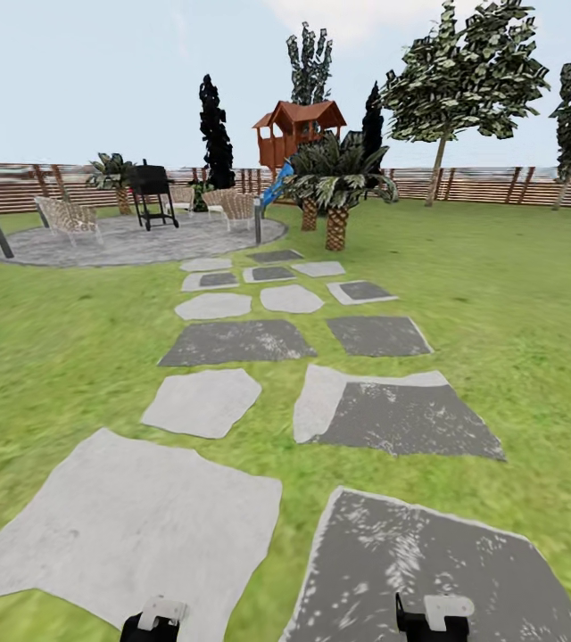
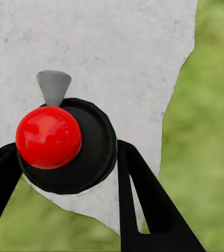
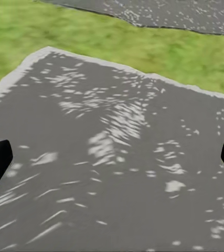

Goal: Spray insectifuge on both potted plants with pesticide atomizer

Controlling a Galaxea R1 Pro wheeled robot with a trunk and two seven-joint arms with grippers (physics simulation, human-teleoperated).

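In the left wrist view my left gripper (image 2: 67, 149) is shut on the pesticide atomizer (image 2: 93, 157). The atomizer is seen end-on as a dark round body with a red knob (image 2: 49, 136) and a grey nozzle (image 2: 54, 86), hanging over a pale stepping stone (image 2: 106, 52). My right gripper (image 3: 112, 157) is open over a dark stone (image 3: 117, 131), with nothing between its fingers. Both grippers peek in at the head view's lower edge, left (image 1: 153, 620) and right (image 1: 433, 617). The two potted plants are out of view. No insectifuge specks can be made out.
Grey stepping stones (image 1: 232, 343) lead across the lawn (image 1: 517, 339) to a round paved patio (image 1: 134, 241) with a black grill (image 1: 152, 192) and wicker chairs (image 1: 70, 218). Palm-like plants (image 1: 335, 183), a red playhouse (image 1: 299, 129), trees and the slatted fence (image 1: 482, 185) stand behind.
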